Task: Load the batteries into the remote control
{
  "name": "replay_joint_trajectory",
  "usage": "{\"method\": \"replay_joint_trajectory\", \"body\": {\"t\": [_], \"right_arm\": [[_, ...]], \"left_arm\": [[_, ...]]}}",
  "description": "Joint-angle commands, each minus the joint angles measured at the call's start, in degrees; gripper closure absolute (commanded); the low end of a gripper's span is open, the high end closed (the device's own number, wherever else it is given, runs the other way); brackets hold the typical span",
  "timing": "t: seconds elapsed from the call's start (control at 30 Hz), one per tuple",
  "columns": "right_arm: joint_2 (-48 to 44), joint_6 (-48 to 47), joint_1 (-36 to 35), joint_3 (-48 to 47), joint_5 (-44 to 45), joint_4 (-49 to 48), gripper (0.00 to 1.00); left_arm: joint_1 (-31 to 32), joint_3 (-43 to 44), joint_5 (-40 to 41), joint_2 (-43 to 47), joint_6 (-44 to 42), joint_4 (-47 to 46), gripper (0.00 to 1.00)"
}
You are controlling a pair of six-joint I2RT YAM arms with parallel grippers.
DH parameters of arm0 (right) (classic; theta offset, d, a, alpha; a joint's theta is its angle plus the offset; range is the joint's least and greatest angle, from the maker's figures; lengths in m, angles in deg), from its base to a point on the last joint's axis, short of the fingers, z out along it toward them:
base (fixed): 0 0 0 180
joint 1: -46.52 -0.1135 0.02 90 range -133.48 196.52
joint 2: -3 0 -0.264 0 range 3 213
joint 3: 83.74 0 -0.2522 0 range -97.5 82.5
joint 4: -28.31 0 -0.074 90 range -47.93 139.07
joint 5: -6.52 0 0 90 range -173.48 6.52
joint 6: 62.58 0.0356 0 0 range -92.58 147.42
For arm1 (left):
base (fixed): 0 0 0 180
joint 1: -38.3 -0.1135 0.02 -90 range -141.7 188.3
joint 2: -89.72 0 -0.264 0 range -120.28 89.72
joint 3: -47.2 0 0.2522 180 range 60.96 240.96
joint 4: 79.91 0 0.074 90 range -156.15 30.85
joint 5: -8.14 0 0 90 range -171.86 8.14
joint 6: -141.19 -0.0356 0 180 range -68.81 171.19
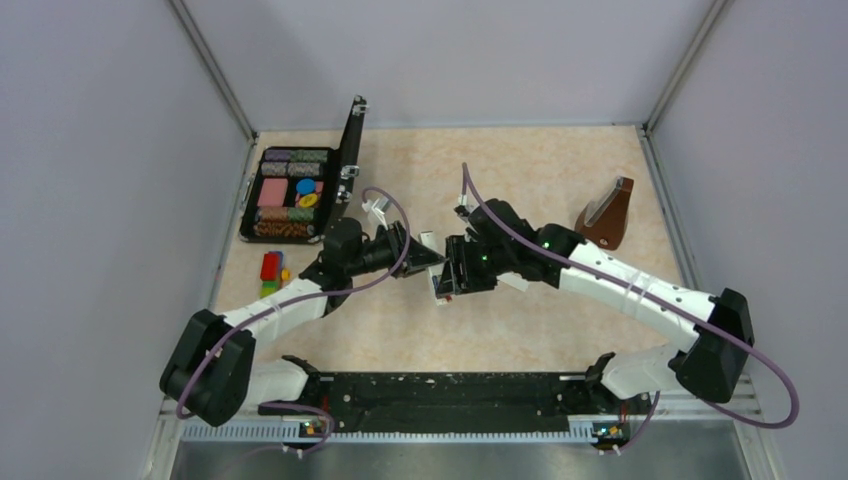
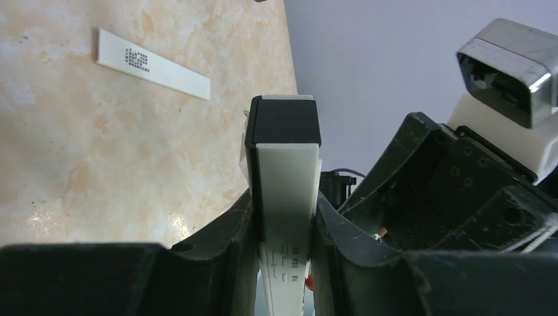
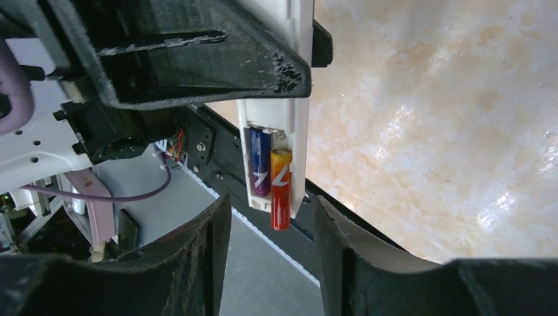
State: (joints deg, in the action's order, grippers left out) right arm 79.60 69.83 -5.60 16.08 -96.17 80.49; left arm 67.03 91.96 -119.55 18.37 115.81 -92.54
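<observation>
left gripper (image 2: 283, 220) clamps the remote control (image 2: 287, 171); right gripper (image 3: 271, 209) gapes empty at its open end. purple battery (image 3: 260, 161) seated, reddish battery (image 3: 281, 191) overhangs that end. seating step, likely needs pushing in.

Remote control (image 2: 286, 191) white, black cap at its top end, faint grey markings lower down. Purple battery (image 3: 260, 170) dark, white lettering. Orange-red battery (image 3: 281, 191) has yellow top. Table (image 1: 520, 170) beige, marbled. White strip (image 2: 152, 64), upper left, black dot pattern. Metronome (image 1: 607, 214) brown. Toy blocks (image 1: 271, 273) red, yellow, green.
</observation>
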Motion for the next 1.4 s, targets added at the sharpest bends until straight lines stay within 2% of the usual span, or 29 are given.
{"method": "replay_joint_trajectory", "body": {"t": [0.0, 0.1, 0.27, 0.4, 0.5, 0.63, 0.8, 1.1, 1.37], "right_arm": [[-4.9, 1.2, -0.1, -2.2, 1.9, -1.4, 0.50], [-7.0, 0.7, 0.4, -1.8, 2.0, -1.3, 0.44], [-11.5, -4.2, 0.5, -0.7, 1.5, -2.5, 0.28], [-16.8, -11.3, 0.5, 2.8, -1.5, -7.7, 0.22], [-19.6, -15.8, 0.5, 5.2, -4.7, -10.8, 0.22], [-20.8, -16.7, 0.5, 7.0, -6.4, -13.8, 0.22], [-21.6, -15.3, 0.5, 9.4, -10.2, -19.1, 0.24], [-22.4, -11.5, 0.5, 12.1, -10.5, -25.8, 0.30], [-24.0, -9.2, 1.7, 14.7, -11.3, -27.9, 0.32]], "left_arm": [[0.2, 0.5, -1.0, -0.7, 2.6, -7.0, 1.00], [0.2, 0.9, -2.2, -1.3, 5.0, -9.0, 1.00], [0.2, 2.6, -3.9, -0.2, 7.7, -9.9, 1.00], [0.3, 4.1, -5.3, 0.7, 10.4, -10.9, 1.00], [0.3, 4.3, -6.7, 1.1, 14.0, -13.9, 1.00], [0.4, 4.4, -7.5, 2.7, 18.4, -18.3, 1.00], [0.4, 5.0, -7.2, 5.3, 19.5, -16.2, 1.00], [0.5, 5.5, -7.5, 6.4, 20.7, -15.2, 1.00], [0.5, 5.7, -7.7, 6.6, 20.6, -15.1, 1.00]]}}
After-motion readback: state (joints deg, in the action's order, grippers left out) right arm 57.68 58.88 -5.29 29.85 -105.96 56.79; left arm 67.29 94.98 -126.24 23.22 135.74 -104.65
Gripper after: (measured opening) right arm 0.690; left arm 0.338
